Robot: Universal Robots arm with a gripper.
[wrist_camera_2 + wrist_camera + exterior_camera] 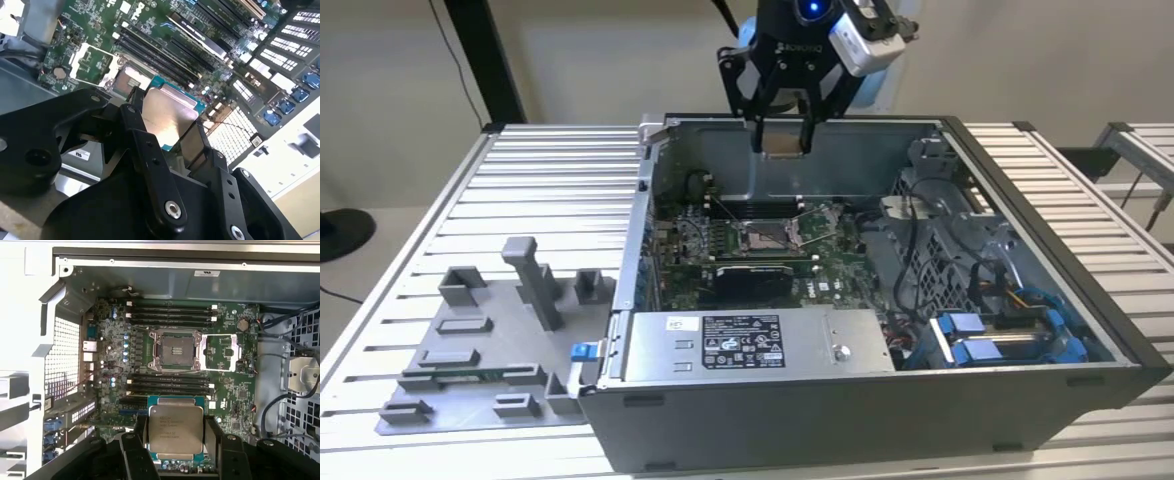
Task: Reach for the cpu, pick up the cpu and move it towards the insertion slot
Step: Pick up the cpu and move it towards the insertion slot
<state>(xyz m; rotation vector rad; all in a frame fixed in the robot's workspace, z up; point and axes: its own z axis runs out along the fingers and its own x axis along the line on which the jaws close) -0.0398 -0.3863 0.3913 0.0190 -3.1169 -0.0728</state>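
Observation:
My gripper [783, 128] hangs above the inside of the open computer case [1067, 290], shut on the cpu [782, 144]. The chip sits between the two black fingers [139, 436] in both wrist views, its silvery top face [176, 429] showing in the first wrist view and the metal face [166, 114] in the second. The insertion slot [765, 237], a square socket with a shiny frame and dark centre [177, 350], lies on the green motherboard below the gripper and apart from the chip. The fingers [145, 145] partly hide the socket [131, 80] in the second wrist view.
A grey tray [467, 395] with upright plastic blocks lies on the slatted table at the exterior view's left. Inside the case are a power supply box [747, 342] at the front, cables and blue connectors [987, 345] at the right, and black memory slots [170, 310] around the socket.

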